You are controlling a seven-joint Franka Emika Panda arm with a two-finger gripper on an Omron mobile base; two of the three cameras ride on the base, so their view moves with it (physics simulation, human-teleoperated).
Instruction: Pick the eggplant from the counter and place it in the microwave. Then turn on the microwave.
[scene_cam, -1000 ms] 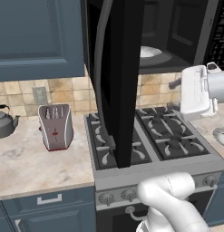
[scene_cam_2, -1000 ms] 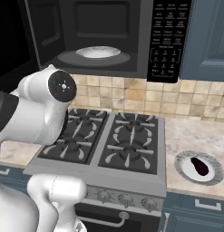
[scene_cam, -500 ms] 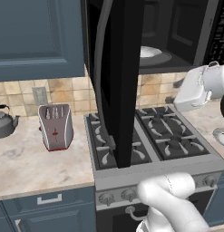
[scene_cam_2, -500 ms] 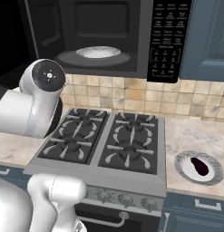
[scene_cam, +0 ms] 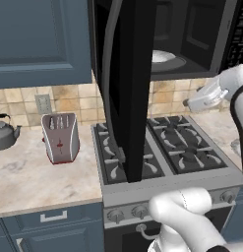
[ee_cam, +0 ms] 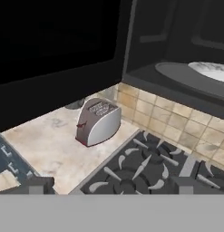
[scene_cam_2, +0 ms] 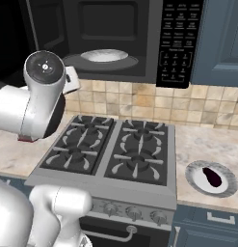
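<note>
A: Since the earlier frame the arm is swinging rightward across the stove (scene_cam_2: 111,152); in the left base view its white forearm is dropping lower and drifting toward the right edge, and in the right base view the big joint is sitting higher.

B: Going left to right, what is lying where?

A: A kettle (scene_cam: 4,133) is sitting at the counter's (scene_cam: 39,177) far left edge, then the toaster (scene_cam: 60,138) near the back edge, then the stove, and above it the microwave (scene_cam_2: 111,41) is hanging with its door (scene_cam: 130,83) swung fully open. The eggplant (scene_cam_2: 212,177) is resting on a plate (scene_cam_2: 227,183) near the front edge of the right counter stretch.

B: And the gripper (ee_cam: 111,188)?

A: Its fingers are standing wide apart, holding nothing.

B: So progress?

A: The door is open; I'm judging the pick, the placing on the turntable plate (scene_cam_2: 104,56), the closing and the starting are all still remaining.
</note>
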